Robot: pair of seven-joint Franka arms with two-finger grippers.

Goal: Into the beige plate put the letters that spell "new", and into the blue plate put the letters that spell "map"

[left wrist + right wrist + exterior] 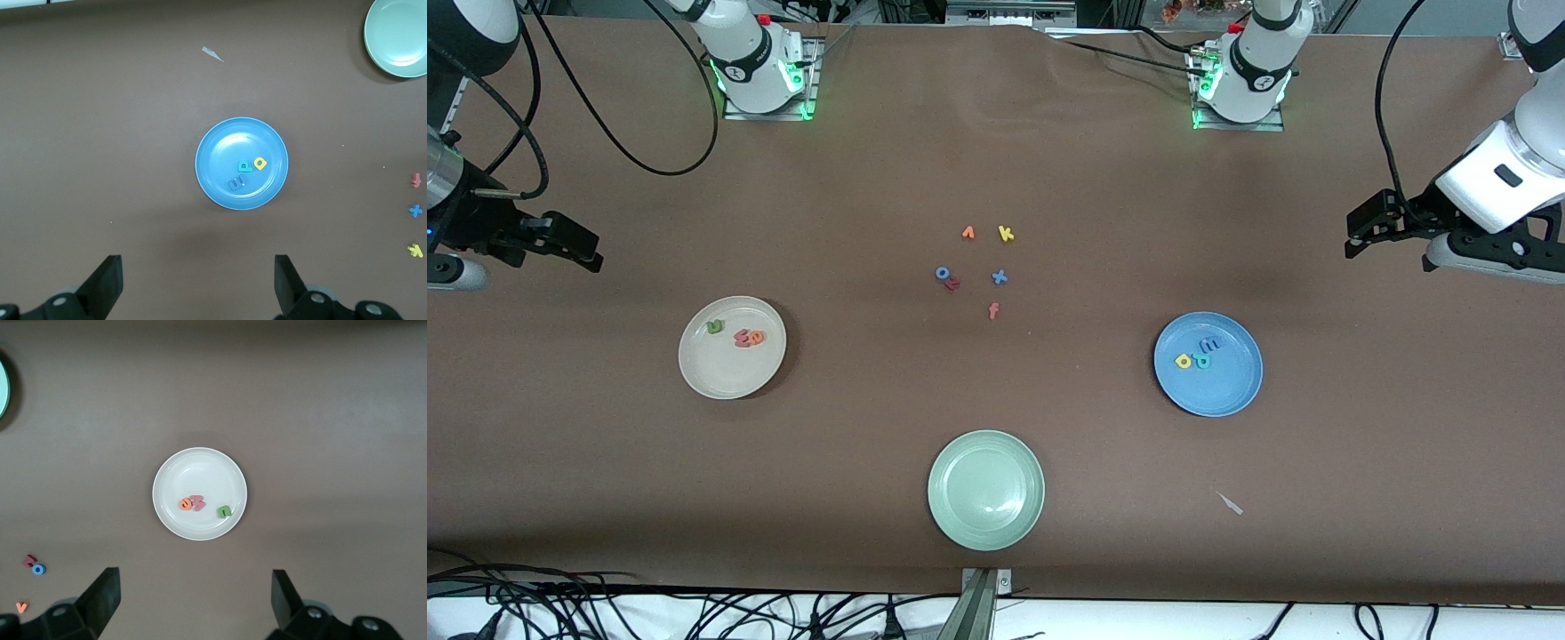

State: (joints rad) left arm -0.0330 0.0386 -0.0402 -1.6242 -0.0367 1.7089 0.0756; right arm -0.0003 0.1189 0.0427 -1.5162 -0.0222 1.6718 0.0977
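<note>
While both arms hang raised at their own ends of the table, we note the left gripper (1392, 236) over bare brown table (996, 160) toward the left arm's end, its fingers (107, 283) spread wide and holding nothing. Its wrist view looks down between them at the blue plate (217, 180), well apart from the fingertips. Three letters lie in that plate: the blue m (236, 183), the teal p (245, 165) and the yellow a (260, 162), the p touching or just beside the a, the m just beside the p.

We log the right gripper (574, 244) over bare table toward the right arm's end, fingers (103, 597) likewise spread, nothing between them. Its wrist view shows the beige plate (173, 480) well clear of the fingertips. In it lie the orange e (185, 504) and the salmon-red w (197, 502), touching, and the olive-green n (223, 511) near them but apart.

We count six loose letters mid-table, between the two plates and farther from the front camera than they are: orange v (967, 233), yellow k (1006, 233), blue o (942, 273) touching the dark red letter (953, 284), blue x (1000, 277) and orange f (992, 310). A pale green plate (951, 462) sits nearest the front camera, with a small pale scrap (1230, 503) on the cloth toward the left arm's end.
</note>
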